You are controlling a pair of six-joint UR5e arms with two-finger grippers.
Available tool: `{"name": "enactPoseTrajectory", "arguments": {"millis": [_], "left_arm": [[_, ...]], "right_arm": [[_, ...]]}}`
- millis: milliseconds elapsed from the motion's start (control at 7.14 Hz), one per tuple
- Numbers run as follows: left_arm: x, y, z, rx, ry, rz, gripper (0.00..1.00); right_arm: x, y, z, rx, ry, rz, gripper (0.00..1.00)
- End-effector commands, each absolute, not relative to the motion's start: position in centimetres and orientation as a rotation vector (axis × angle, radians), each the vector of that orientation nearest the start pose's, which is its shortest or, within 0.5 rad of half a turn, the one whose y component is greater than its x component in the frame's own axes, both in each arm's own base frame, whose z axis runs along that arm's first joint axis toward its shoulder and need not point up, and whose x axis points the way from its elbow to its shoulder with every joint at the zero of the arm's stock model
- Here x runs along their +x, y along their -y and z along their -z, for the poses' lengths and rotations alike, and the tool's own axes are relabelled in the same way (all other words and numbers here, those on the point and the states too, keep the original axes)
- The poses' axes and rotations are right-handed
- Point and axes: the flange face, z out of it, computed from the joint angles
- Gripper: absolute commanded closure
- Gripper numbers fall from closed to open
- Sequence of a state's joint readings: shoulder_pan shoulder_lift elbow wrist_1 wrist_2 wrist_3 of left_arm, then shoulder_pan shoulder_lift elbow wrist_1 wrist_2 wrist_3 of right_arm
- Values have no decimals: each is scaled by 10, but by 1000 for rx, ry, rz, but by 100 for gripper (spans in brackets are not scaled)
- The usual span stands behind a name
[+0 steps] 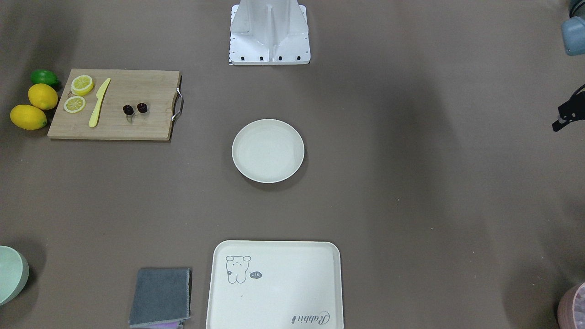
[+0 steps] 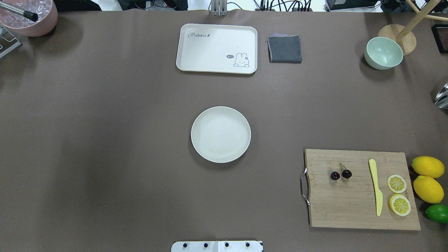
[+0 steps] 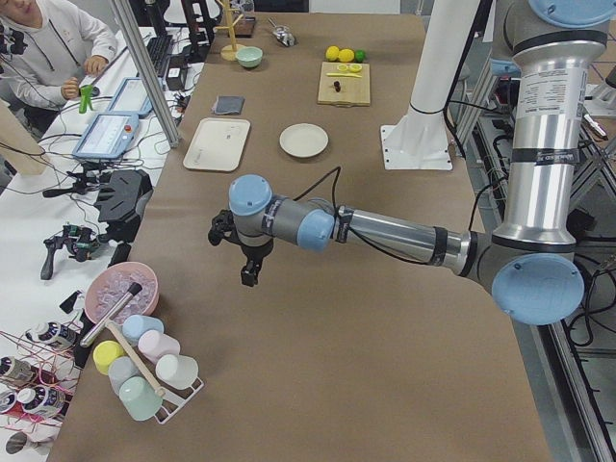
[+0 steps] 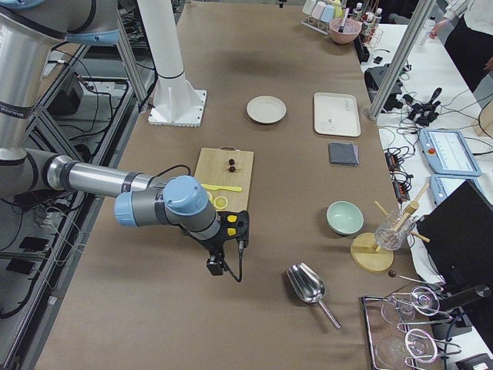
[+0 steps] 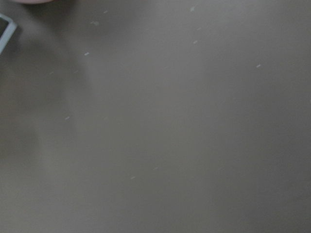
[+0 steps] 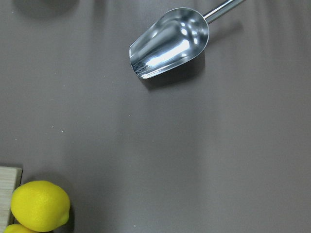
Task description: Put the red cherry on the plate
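The red cherry (image 2: 340, 174), two tiny dark fruits joined by thin stems, lies on a wooden cutting board (image 2: 353, 206) on the robot's right side; the front-facing view also shows the cherry (image 1: 135, 108). An empty round cream plate (image 2: 221, 134) sits mid-table, well apart from the board. My left gripper (image 3: 248, 274) hangs over bare table at the far left end, only its edge showing in the front-facing view. My right gripper (image 4: 219, 266) hovers past the lemons at the right end. I cannot tell whether either is open or shut.
On the board lie a yellow knife (image 2: 376, 187) and two lemon slices (image 2: 397, 183). Two lemons (image 2: 427, 178) and a lime (image 2: 437, 212) lie beside it. A rabbit tray (image 2: 217, 48), grey cloth (image 2: 284, 49), green bowl (image 2: 383, 53) and metal scoop (image 6: 170, 42) lie farther off.
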State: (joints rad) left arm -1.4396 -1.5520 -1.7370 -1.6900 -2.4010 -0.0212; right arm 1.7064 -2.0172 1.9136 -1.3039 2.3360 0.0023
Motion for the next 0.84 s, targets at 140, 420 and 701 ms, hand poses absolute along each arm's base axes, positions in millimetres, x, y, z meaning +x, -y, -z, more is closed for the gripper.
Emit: {"name": "enactPoseTrajectory", "arguments": {"millis": [140, 420, 701], "left_arm": [[-33, 462, -597, 203, -831, -215, 2], [-33, 462, -589, 215, -829, -217, 2], [-33, 462, -582, 223, -831, -212, 2]], "right_arm": [[87, 353, -544, 119, 832, -50, 0], [65, 362, -469, 115, 940, -46, 0], [-1, 391, -420, 64, 1026, -26, 0]]}}
